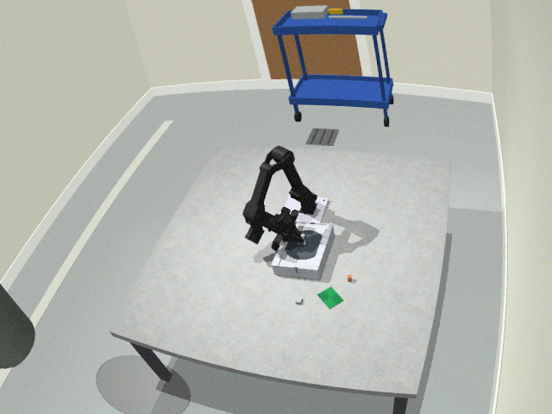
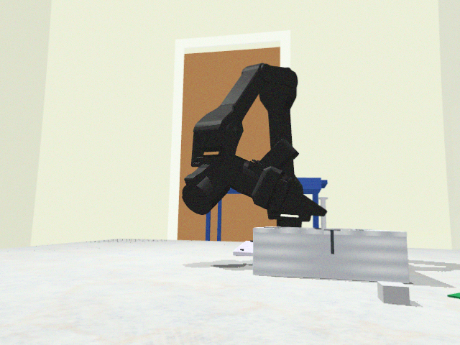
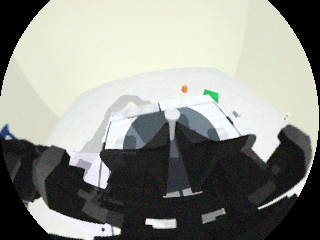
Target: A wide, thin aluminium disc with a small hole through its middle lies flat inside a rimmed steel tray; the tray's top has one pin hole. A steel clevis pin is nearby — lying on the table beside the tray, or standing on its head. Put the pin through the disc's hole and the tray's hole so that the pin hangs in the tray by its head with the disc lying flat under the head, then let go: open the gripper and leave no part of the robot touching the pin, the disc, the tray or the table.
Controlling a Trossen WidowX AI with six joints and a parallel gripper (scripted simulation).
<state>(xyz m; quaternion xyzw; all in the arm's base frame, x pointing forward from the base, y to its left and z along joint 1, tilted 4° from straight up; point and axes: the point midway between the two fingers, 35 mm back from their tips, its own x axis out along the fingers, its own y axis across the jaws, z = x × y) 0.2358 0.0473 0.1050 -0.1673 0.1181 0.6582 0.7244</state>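
Note:
My gripper [image 1: 303, 241] [image 2: 323, 213] [image 3: 171, 126] is shut on the pale steel pin [image 2: 323, 203] [image 3: 172, 116]. The pin stands about upright, head up, with its head above the fingertips. The dark grey disc [image 1: 307, 251] [image 3: 143, 126] lies flat inside the rimmed tray [image 1: 295, 270] [image 2: 297, 254] [image 3: 135, 111]. The fingertips are just above the tray's rim height, over the disc's middle area. The pin's lower end is hidden by the fingers and the tray wall, so I cannot tell whether it is in the holes. Both holes are hidden.
The arm's pale base plate [image 1: 321, 211] is close behind the tray. In front lie a small grey block [image 1: 298, 301] [image 2: 394, 293] [image 3: 236, 114], a green square [image 1: 330, 297] [image 3: 211, 95] and an orange cube [image 1: 349, 278] [image 3: 184, 89]. A blue cart [image 1: 341, 90] stands beyond the table.

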